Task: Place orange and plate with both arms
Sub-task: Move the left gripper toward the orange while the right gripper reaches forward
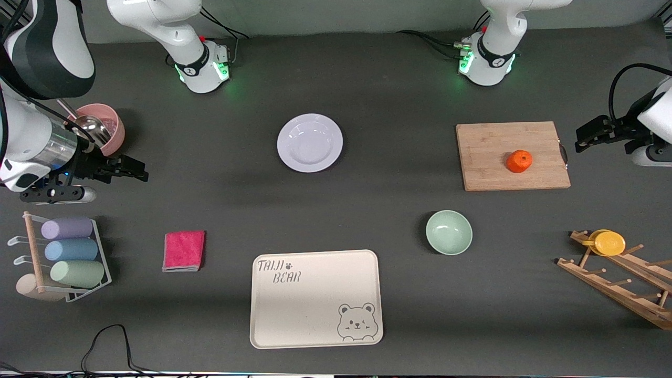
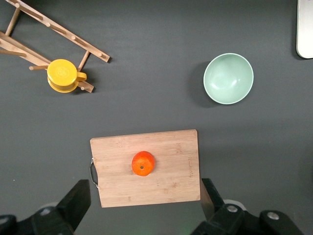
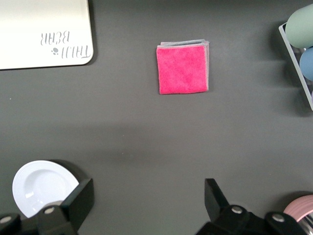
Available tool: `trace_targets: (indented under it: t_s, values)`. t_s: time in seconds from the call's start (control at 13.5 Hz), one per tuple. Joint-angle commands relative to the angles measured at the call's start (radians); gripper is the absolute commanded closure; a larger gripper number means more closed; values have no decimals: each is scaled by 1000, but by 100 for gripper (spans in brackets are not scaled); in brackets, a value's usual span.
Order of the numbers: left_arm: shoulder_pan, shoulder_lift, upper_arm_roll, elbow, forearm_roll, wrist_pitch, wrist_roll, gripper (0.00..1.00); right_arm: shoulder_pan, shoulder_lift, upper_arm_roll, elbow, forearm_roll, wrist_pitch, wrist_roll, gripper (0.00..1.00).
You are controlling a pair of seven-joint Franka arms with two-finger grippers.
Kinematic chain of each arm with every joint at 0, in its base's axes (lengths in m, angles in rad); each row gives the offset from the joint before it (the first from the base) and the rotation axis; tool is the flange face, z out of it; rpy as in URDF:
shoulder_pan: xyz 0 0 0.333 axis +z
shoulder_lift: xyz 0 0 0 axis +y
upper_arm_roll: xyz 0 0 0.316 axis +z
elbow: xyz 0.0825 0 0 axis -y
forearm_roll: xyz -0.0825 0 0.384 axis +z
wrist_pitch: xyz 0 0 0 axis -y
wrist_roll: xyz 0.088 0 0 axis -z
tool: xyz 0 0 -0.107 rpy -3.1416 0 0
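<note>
The orange (image 1: 519,160) sits on a wooden cutting board (image 1: 512,156) toward the left arm's end of the table; the left wrist view shows the orange (image 2: 143,163) from above. The white plate (image 1: 310,142) lies on the table mat between the two bases, and part of the plate (image 3: 43,187) shows in the right wrist view. My left gripper (image 1: 581,138) hangs open and holds nothing, just off the board's end; in its wrist view the left gripper (image 2: 145,196) frames the board's edge. My right gripper (image 1: 140,171) is open, over bare mat at the right arm's end.
A pale green bowl (image 1: 449,232) and a cream bear tray (image 1: 315,299) lie nearer the front camera. A pink cloth (image 1: 184,250), a rack of cups (image 1: 68,257) and a pink cup (image 1: 102,126) are at the right arm's end. A wooden rack (image 1: 619,278) carries a yellow mug (image 1: 609,243).
</note>
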Motion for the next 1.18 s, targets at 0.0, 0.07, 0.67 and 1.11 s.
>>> trace_targets:
  t_s: [0.0,0.07,0.67,1.11]
  values:
    - [-10,-14,7,-1,-5,-26,-14,0,6,-52,0,-8,-10,-63,17,0]
    - [-13,-13,7,0,-5,-34,-17,0,6,-53,-2,1,-24,-85,15,0]
    - [15,-121,15,-105,3,-62,19,0,5,-58,-6,15,-32,-110,7,0]
    - [76,-434,16,-477,18,23,55,0,2,23,-6,16,113,-56,18,0]
